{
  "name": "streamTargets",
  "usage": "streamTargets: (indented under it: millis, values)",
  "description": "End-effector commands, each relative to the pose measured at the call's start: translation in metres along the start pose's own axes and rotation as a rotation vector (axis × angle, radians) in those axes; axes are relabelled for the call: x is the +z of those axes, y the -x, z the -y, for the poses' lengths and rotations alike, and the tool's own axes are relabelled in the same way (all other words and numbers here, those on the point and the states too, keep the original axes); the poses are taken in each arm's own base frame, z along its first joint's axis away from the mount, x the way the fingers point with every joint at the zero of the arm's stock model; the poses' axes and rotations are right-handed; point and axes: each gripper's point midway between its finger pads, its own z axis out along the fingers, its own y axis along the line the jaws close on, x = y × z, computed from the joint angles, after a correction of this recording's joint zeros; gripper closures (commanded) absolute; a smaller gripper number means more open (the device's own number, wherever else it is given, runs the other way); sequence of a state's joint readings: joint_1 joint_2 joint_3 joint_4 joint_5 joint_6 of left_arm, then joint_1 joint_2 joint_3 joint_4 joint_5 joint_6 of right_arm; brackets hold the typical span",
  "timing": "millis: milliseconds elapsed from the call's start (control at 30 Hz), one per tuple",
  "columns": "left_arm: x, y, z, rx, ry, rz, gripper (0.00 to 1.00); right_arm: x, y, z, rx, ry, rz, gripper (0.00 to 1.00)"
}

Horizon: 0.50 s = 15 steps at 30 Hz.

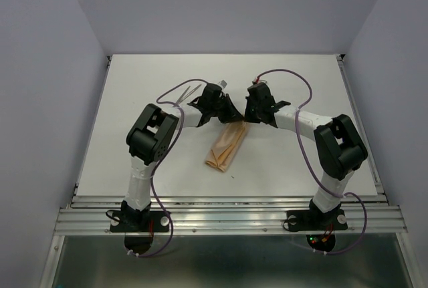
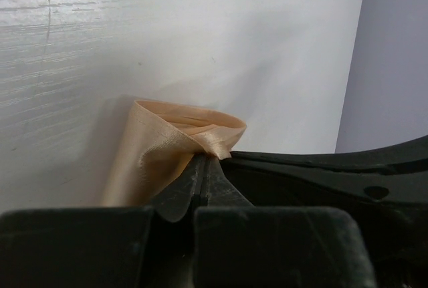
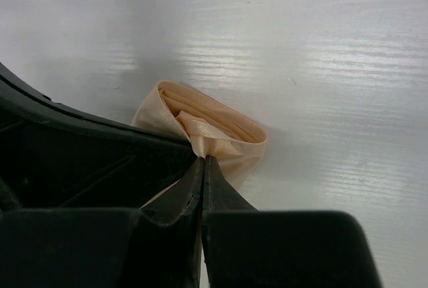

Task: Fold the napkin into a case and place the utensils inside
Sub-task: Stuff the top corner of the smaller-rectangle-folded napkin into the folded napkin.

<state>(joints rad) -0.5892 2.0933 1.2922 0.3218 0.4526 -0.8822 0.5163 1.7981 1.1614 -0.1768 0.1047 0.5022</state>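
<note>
Here the case (image 1: 225, 146) lies mid-table, its long axis running near-left to far-right; the left gripper (image 2: 204, 166) and right gripper (image 3: 202, 161) are each clenched on its far mouth rim. The utensils (image 1: 190, 92) lie far-left, nearer the left gripper.

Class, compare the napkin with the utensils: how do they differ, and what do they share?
The napkin is peach cloth; the utensils are thin silver metal. The napkin lies centrally; the utensils lie farther back, to the left. The napkin's far end is pinched by the left gripper and right gripper; the utensils are untouched. Both are on the white table.
</note>
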Motion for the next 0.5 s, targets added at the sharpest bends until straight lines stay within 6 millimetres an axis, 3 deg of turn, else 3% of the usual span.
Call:
streamTargets:
  millis: [0, 467]
  values:
    - [0.006, 0.0003, 0.034, 0.03, -0.093, -0.004, 1.0, -0.0041, 0.0183, -0.0175, 0.02, 0.062, 0.049, 0.99]
    - [0.0125, -0.0021, 0.039, -0.002, -0.108, 0.005, 1.0, -0.0046, 0.0134, -0.0255, 0.016, 0.107, 0.021, 0.99]
